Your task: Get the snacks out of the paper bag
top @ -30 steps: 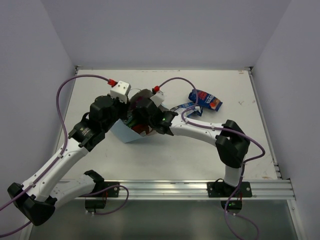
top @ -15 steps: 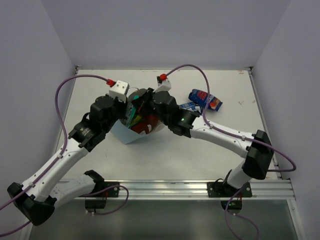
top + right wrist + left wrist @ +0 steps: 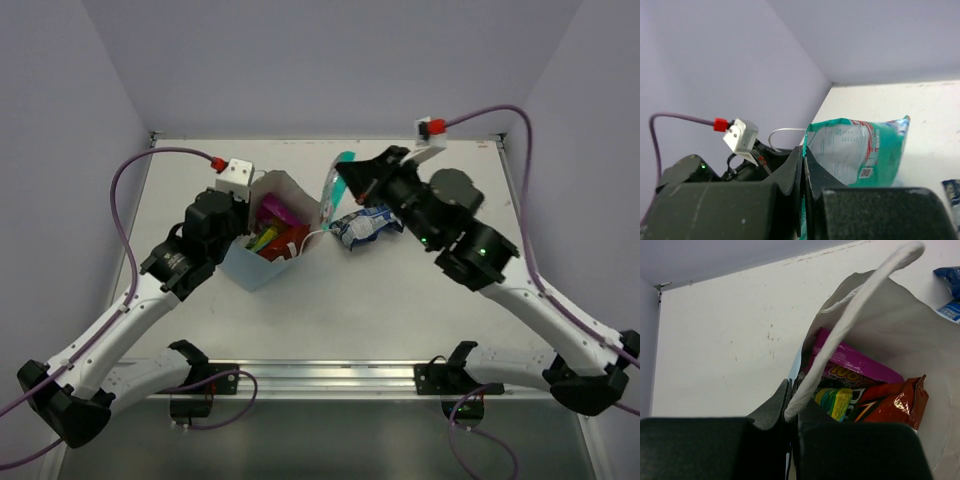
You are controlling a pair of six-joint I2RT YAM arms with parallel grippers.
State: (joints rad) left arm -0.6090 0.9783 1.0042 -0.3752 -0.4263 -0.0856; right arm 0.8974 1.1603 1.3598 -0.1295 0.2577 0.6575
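The light-blue paper bag [image 3: 243,266] stands open left of centre. My left gripper [image 3: 244,218] is shut on its near-left rim, where the white loop handle [image 3: 850,320] starts. Inside lie a magenta packet [image 3: 855,362], a green-yellow packet [image 3: 832,400] and a red-orange Doritos packet [image 3: 890,402]. My right gripper [image 3: 345,175] hangs above the table just right of the bag. It is shut on the edge of a teal packet [image 3: 860,152], which dangles clear of the bag [image 3: 332,190]. A blue-and-white packet [image 3: 362,225] lies on the table under it.
A darker blue packet [image 3: 950,277] lies beside the blue-and-white one, right of the bag. The right arm [image 3: 480,255] reaches across the right half of the table. Purple cables [image 3: 130,190] loop above both arms. Walls stand close on three sides.
My right gripper has come up out of the bag and swung right, carrying the teal packet. The left gripper has kept its hold on the bag's rim.
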